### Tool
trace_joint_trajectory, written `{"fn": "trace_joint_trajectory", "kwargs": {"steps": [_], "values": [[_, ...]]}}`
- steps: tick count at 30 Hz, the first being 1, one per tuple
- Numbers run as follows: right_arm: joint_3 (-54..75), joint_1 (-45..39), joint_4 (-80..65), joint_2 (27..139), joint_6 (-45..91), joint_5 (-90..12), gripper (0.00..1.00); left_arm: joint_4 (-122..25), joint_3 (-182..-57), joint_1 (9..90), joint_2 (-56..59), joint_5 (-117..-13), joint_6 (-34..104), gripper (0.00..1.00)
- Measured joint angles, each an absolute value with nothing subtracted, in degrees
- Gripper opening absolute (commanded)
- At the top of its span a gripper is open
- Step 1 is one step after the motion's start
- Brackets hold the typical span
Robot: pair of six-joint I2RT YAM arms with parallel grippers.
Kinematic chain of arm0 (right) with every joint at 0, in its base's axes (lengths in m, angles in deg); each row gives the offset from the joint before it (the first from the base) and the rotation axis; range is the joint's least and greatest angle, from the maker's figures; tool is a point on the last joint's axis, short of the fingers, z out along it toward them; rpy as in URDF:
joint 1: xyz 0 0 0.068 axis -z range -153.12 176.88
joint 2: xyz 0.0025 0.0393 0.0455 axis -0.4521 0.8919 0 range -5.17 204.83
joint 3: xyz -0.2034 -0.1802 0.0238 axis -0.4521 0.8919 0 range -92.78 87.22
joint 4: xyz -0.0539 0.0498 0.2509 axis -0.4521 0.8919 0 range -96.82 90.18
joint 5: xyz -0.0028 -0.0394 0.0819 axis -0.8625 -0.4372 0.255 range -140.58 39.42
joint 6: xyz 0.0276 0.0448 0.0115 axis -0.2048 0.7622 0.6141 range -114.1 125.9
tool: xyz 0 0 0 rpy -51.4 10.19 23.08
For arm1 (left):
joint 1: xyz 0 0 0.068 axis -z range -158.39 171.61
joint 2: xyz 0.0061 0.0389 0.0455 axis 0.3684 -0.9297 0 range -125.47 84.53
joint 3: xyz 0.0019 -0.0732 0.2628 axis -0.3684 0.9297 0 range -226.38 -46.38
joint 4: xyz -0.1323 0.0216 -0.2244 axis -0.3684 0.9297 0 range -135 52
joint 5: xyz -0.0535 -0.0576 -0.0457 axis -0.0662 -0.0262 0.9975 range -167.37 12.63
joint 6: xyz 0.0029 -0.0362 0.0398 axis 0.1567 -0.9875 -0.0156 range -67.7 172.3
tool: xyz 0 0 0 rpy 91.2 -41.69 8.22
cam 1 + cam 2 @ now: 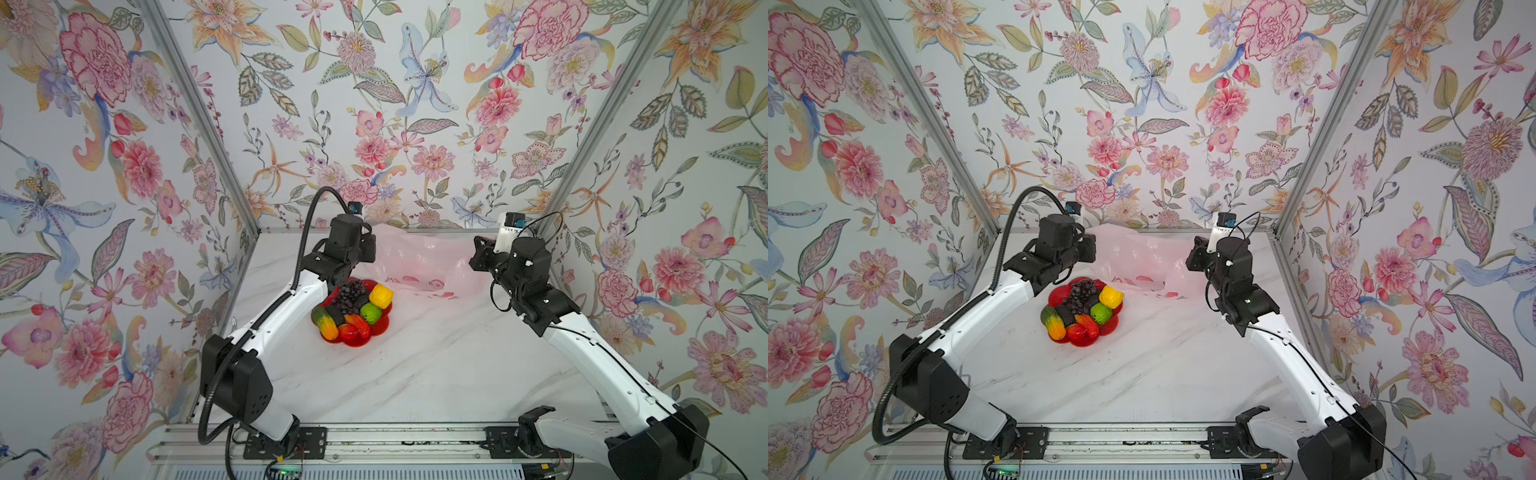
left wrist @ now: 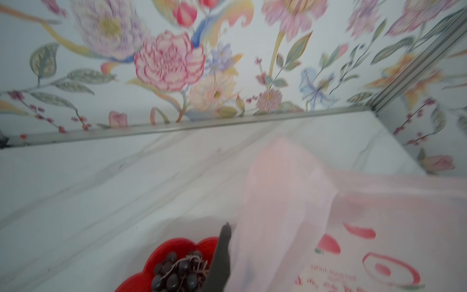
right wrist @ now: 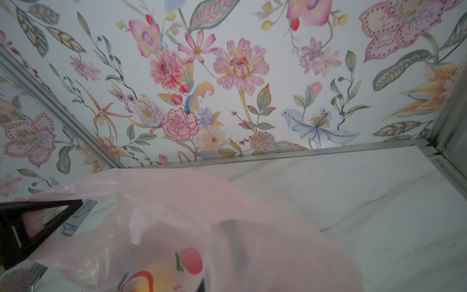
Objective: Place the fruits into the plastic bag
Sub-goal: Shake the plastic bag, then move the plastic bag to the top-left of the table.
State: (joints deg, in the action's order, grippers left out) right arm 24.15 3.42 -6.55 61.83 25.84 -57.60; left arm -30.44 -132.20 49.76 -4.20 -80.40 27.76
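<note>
The fruits lie heaped on a red flower-shaped plate (image 1: 381, 328): a dark purple grape bunch (image 1: 350, 296) (image 2: 177, 271), a yellow ribbed one (image 1: 381, 296), a green round one (image 1: 371, 312), a red one (image 1: 348, 331) and a green-orange one (image 1: 325, 323). Behind the plate the pink plastic bag (image 1: 419, 257) (image 1: 1142, 255) is held up between both grippers. My left gripper (image 1: 368, 254) (image 2: 236, 242) is shut on the bag's left edge, with one dark finger (image 2: 223, 255) showing and the film over the other. My right gripper (image 1: 478, 254) (image 3: 227, 252) is shut on the right edge, veiled by film.
The marble tabletop (image 1: 415, 365) is boxed in by floral walls on three sides, with a metal rail (image 1: 374, 440) along the front. The plate stands just in front of my left wrist. A black triangular part (image 3: 38, 222) shows in front of the bag in the right wrist view.
</note>
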Motion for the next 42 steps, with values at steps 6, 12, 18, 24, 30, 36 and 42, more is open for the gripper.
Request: {"fn": "trace_joint_trajectory", "kwargs": {"steps": [6, 12, 18, 24, 30, 36, 42], "values": [[25.33, 4.69, -5.11, 62.66, 25.87, -57.47, 0.0, -32.47, -134.35, 49.76, -6.21, -77.64, 27.41, 0.0], [25.79, 6.08, -5.72, 62.88, 25.89, -57.32, 0.0, -31.18, -134.3, 49.62, -8.11, -77.53, 27.41, 0.0], [23.98, 6.08, -10.31, 67.58, 25.89, -55.53, 0.0, -31.42, -136.31, 47.35, -8.97, -77.64, 27.46, 0.0], [19.76, 6.0, -12.1, 73.07, 26.76, -52.66, 0.38, -33.54, -139.55, 44.42, -11.13, -77.69, 27.46, 0.0], [21.09, 6.0, -9.06, 71.34, 28.79, -49.21, 0.78, -35.57, -139.37, 44.12, -12.79, -77.53, 27.61, 0.0], [24.79, 6.35, -0.17, 64.96, 32.75, -45.03, 0.99, -36.82, -139.04, 44.12, -15.81, -77.34, 27.43, 0.0], [25.62, 6.22, 9.58, 58.84, 37.6, -38.85, 0.99, -36.97, -139.11, 44.12, -19.54, -76.33, 27.41, 0.0]]}}
